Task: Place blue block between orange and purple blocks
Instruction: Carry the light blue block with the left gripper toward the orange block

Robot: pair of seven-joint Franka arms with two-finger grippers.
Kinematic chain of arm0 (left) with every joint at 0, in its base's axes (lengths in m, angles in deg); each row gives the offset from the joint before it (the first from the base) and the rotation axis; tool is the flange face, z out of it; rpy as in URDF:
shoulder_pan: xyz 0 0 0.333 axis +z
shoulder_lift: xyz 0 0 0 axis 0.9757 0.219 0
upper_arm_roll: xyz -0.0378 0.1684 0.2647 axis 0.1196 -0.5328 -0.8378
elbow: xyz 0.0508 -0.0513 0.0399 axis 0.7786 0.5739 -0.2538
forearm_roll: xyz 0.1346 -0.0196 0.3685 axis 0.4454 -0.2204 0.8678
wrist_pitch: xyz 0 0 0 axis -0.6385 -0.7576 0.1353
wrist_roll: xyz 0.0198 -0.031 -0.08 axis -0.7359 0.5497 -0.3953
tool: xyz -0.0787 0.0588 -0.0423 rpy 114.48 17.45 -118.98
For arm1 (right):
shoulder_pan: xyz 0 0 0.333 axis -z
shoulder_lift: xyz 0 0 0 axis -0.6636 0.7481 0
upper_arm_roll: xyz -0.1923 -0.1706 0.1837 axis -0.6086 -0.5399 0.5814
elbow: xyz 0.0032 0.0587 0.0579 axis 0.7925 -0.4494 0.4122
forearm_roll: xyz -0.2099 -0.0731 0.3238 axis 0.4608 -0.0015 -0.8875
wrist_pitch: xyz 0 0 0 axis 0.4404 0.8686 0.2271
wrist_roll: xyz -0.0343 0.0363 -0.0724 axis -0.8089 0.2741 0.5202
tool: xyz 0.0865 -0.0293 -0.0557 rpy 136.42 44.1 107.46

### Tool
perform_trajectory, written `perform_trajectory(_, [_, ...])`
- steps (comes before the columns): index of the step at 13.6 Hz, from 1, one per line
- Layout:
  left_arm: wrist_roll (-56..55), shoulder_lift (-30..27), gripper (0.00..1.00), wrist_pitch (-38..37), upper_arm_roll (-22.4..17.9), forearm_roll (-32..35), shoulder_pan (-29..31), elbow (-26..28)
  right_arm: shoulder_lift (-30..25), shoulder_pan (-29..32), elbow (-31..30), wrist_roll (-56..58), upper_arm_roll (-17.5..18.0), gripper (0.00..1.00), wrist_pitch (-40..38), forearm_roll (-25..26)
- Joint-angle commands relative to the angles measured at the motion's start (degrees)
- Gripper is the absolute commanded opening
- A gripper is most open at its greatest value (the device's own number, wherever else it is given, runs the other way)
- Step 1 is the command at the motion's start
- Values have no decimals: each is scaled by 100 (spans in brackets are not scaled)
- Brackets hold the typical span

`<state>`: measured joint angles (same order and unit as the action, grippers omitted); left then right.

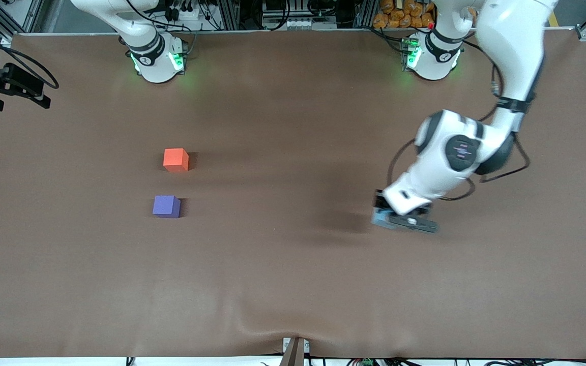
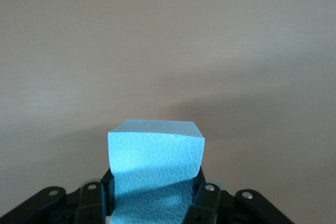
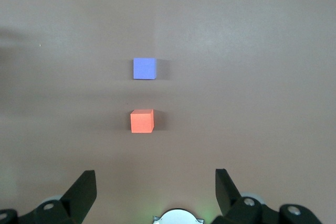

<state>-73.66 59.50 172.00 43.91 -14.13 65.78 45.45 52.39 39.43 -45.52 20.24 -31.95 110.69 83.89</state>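
2 white arms (image 1: 443, 168), black joints, green-lit bases (image 1: 158, 61)

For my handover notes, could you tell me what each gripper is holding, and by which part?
The left gripper holds the blue block, jaws shut on two opposite sides. The right gripper, jaws open, holds nothing.

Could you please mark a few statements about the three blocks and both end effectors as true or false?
1. The left end effector grips the blue block. True.
2. The orange block touches the purple block. False: a gap of bare table separates them.
3. The purple block lies nearer the front camera than the orange one. True.
4. The right end effector holds the orange block. False: it is open and empty.
5. The blue block already sits between the other two. False: it is toward the left arm's end.
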Motion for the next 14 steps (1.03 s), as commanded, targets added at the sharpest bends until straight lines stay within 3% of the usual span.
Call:
perform_trajectory(1, [-705,470,0,-139,-64,44,-783,-628,-5,-31,45,-50,-43,100,-39,-58])
perform_trajectory(6, [-2560,1347,0,-139,-126,97,-2312,-1514,4,-40,45,-42,-78,100,-39,-58])
perform_trajectory(11, [-3678,2358,0,-122,-1249,80,-3920,-2622,4,-49,45,-42,-95,100,-39,-67])
perform_trajectory(14, [-3970,2650,0,-43,-1497,71,-4301,-2844,4,-57,45,-42,-95,100,-39,-58])
